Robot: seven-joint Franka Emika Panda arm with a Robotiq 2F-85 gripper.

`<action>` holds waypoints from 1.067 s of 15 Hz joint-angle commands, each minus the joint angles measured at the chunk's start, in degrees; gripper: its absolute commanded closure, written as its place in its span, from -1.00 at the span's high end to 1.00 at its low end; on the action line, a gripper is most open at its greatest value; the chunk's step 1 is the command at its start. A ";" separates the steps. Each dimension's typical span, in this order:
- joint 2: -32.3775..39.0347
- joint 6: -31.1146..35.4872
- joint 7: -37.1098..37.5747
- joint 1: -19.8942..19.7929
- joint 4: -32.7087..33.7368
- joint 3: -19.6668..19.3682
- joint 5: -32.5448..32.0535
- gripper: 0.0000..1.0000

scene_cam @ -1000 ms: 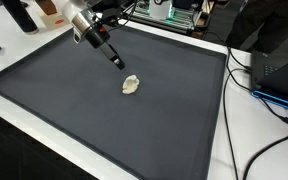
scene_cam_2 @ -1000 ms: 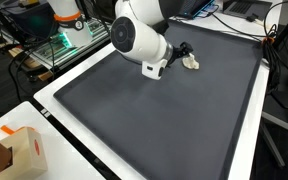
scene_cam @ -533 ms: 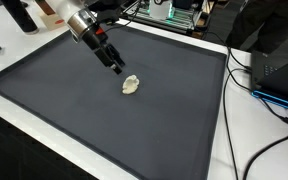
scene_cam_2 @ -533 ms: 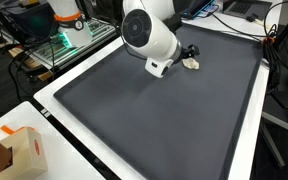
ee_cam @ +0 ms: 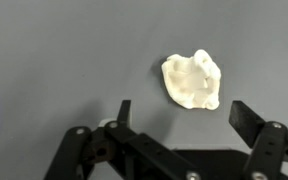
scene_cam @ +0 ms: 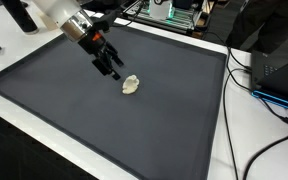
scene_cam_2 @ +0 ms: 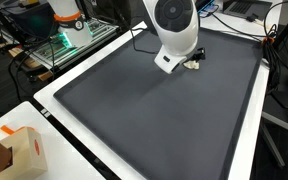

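A small cream-white crumpled lump [scene_cam: 131,85] lies on the dark grey mat [scene_cam: 104,130]. In the wrist view the lump [ee_cam: 193,79] sits just beyond my open gripper [ee_cam: 184,115], slightly right of centre, with the two black fingers apart on either side and nothing between them. In an exterior view my gripper [scene_cam: 114,70] hangs just left of the lump, close above the mat. In an exterior view the arm's black fingers hide part of the lump [scene_cam_2: 194,65].
The mat lies on a white table. Black cables [scene_cam: 269,95] and a dark box lie off one side. A cardboard box [scene_cam_2: 14,150] stands at a mat corner, with equipment and a rack [scene_cam_2: 69,35] behind the mat's edge.
The arm has swung toward the lump; the gripper now points down beside it. The lump has not moved.
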 commanded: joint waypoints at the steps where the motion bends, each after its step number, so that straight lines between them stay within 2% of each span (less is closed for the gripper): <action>1: 3.31 -4.04 8.58 2.48 6.71 -1.78 -7.94 1.00; 6: 6.58 -8.75 14.86 5.11 14.95 -1.37 -21.72 1.00; 16: 12.80 -16.99 11.19 13.05 30.08 -1.39 -44.85 1.00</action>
